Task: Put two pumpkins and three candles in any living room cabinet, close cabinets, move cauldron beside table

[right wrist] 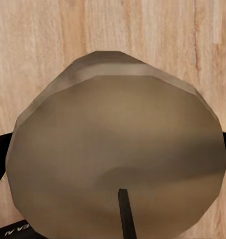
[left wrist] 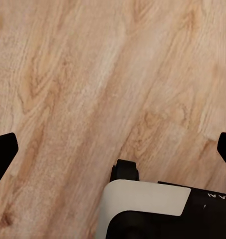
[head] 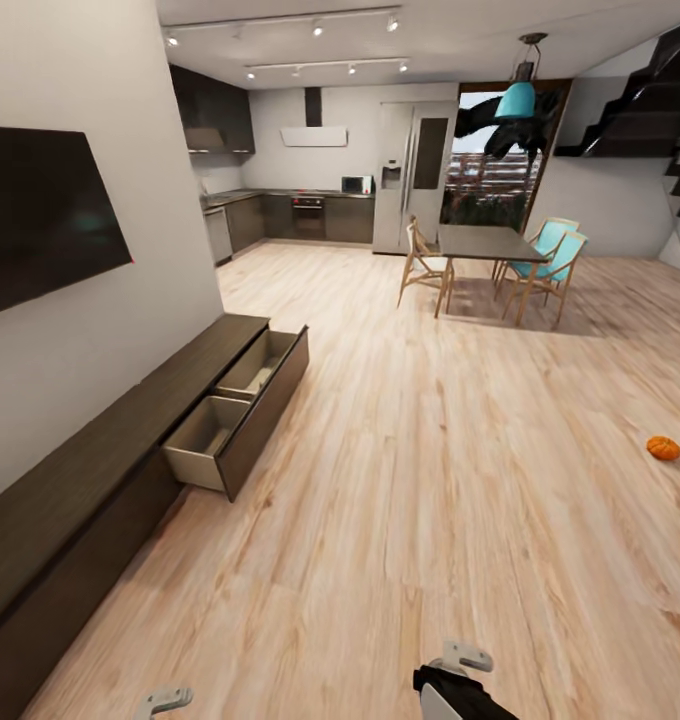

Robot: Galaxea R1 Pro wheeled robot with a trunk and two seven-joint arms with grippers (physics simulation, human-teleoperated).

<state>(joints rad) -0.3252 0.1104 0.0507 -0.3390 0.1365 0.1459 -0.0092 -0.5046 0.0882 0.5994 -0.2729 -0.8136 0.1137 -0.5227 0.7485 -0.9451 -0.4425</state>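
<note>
We are carrying a candle (right wrist: 115, 159) in our right gripper (right wrist: 113, 169): the right wrist view looks straight down on its broad, dull off-white top with the short dark wick, and the dark fingers show at either side of it, closed against its flanks as far as we can judge from so close a view. Our left gripper (left wrist: 113, 154) hangs over bare floor with its fingers spread wide and nothing between them.

The cabinet (head: 90, 470) runs along the left wall under the dark screen (head: 40, 215), and its drawer (head: 235, 405) stands pulled out into the room, showing two pale compartments. We judge the step in hand to be bringing the candle to that drawer. To do it well we should roll forward and left, stop with the drawer front just ahead of the right arm, lower the candle upright into the nearer compartment and open only once it rests on the bottom.

One pumpkin (head: 663, 448) lies on the floor at the far right, well apart from the cabinet. The dining table (head: 485, 243) and chairs stand far off, and nothing lies between us and the drawer.
</note>
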